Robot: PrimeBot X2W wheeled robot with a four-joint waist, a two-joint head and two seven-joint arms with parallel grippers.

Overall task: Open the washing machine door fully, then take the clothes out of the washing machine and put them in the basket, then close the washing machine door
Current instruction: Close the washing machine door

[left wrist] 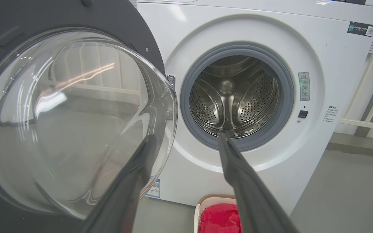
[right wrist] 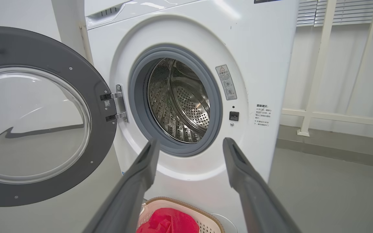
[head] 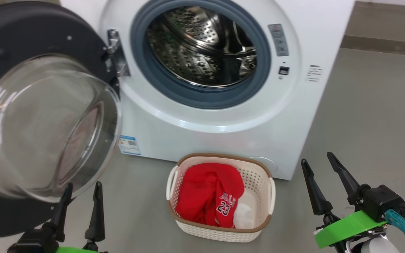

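If shoved on the slick bulging glass instead of the black rim, liable to shed the fingers and stop half-shut: washing machine door [head: 44, 123], item outstanding. Stands wide open, just ahead of and above left end effector [head: 84, 184], seemingly not touching; well off to the left of right end effector [head: 317, 158].

Further hazards: weak or off-line push, latch not catching; finger trapped on the hinge [head: 116, 52] side during the swing.

Left end effector: released, fingers spread, nothing held. Right end effector: likewise released, empty.

Clothes [head: 209, 196]: red jersey plus a white piece, lying in basket [head: 220, 233], between the two end effectors and slightly ahead of them.

Washing machine [head: 223, 119]: ahead of both end effectors; drum [head: 202, 45] seemingly bare, removal judged complete, though lowest front lip partly hidden and a stray item not excluded.
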